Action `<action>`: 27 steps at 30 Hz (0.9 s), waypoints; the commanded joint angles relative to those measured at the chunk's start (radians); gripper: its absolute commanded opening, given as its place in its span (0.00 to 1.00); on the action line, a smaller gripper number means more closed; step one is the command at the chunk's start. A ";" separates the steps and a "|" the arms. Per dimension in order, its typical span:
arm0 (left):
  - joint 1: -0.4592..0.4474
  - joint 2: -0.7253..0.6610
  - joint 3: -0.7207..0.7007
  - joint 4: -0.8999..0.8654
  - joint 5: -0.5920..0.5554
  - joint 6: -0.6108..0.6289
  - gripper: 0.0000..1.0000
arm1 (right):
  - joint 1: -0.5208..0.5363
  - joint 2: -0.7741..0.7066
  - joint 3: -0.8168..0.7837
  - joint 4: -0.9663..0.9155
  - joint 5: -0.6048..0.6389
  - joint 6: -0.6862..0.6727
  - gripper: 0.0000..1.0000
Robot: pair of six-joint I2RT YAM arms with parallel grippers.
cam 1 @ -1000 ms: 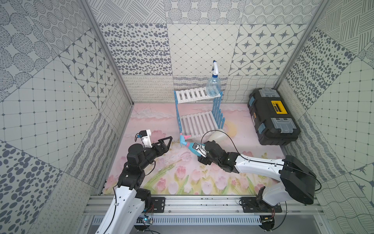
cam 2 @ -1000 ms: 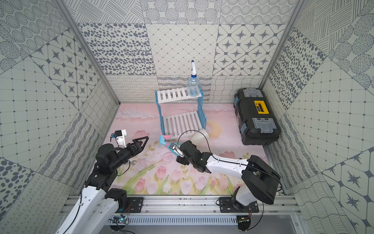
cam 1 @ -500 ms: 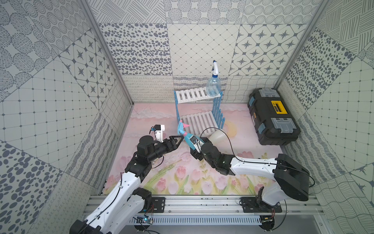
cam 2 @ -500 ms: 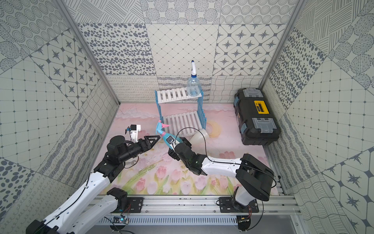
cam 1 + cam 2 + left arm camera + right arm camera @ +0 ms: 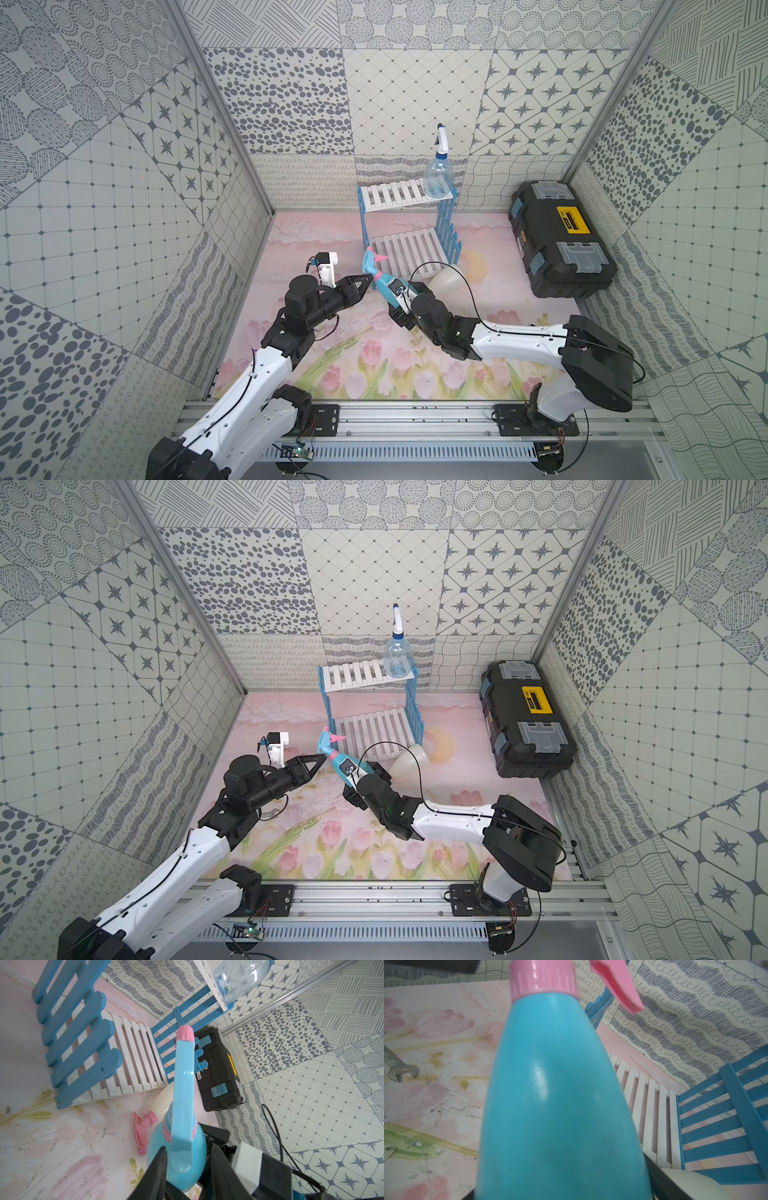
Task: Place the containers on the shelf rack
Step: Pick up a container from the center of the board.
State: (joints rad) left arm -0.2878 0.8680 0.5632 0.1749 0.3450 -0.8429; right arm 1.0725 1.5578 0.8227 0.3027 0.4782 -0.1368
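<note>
Two top views: my R gripper clamps blue bottle by body, tilted, just in front of shelf rack; clear bottle upright on top shelf.
L wrist: my L gripper jaws narrow round spray head, contact unclear.
R wrist: blue body fills my jaws.

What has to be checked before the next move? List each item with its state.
1. Hold of right gripper on light blue cone-bodied plastic spray bottle with pink collar: ok.
2. Closure of left gripper on that bottle's spray head: cannot tell; fingers flank it.
3. Free space on lower shelf of white-slatted, blue-framed rack: ok.
4. Place of clear spray bottle with blue-white trigger: ok, upright on top shelf.
5. Place of cream spray bottle with pink trigger: not ok, lying on floral mat beside rack.
</note>
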 commanded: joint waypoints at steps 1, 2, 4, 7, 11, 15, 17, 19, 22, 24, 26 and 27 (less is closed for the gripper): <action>-0.011 0.005 0.009 0.083 -0.055 0.036 0.33 | 0.008 0.009 0.026 0.043 -0.005 0.019 0.79; -0.011 0.005 0.010 0.084 -0.060 0.036 0.32 | 0.008 0.009 0.027 0.043 -0.006 0.018 0.79; -0.011 0.010 0.011 0.088 -0.064 0.038 0.32 | 0.008 0.007 0.026 0.044 -0.015 0.016 0.79; -0.011 0.016 0.011 0.102 -0.072 0.043 0.32 | 0.009 0.006 0.023 0.044 -0.028 0.011 0.79; -0.010 0.022 0.015 0.108 -0.079 0.052 0.32 | 0.010 0.005 0.020 0.042 -0.031 0.009 0.79; -0.011 0.024 0.016 0.114 -0.082 0.057 0.28 | 0.012 0.008 0.021 0.035 -0.033 0.007 0.79; -0.009 0.025 0.016 0.115 -0.083 0.062 0.25 | 0.012 0.010 0.021 0.033 -0.032 0.009 0.79; -0.010 0.024 0.015 0.117 -0.084 0.064 0.22 | 0.012 0.010 0.020 0.033 -0.033 0.009 0.79; -0.010 0.022 0.016 0.117 -0.083 0.070 0.17 | 0.013 0.012 0.020 0.029 -0.036 0.009 0.79; -0.010 0.023 0.017 0.117 -0.081 0.072 0.11 | 0.014 0.015 0.021 0.025 -0.034 0.010 0.79; -0.010 0.022 0.017 0.115 -0.078 0.077 0.05 | 0.014 0.016 0.022 0.022 -0.031 0.012 0.79; -0.010 0.022 0.017 0.115 -0.075 0.081 0.01 | 0.014 0.017 0.023 0.021 -0.030 0.013 0.79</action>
State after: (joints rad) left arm -0.2878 0.8894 0.5636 0.2188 0.2665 -0.7952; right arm 1.0790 1.5578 0.8227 0.3004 0.4534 -0.1379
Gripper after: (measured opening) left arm 0.168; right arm 0.810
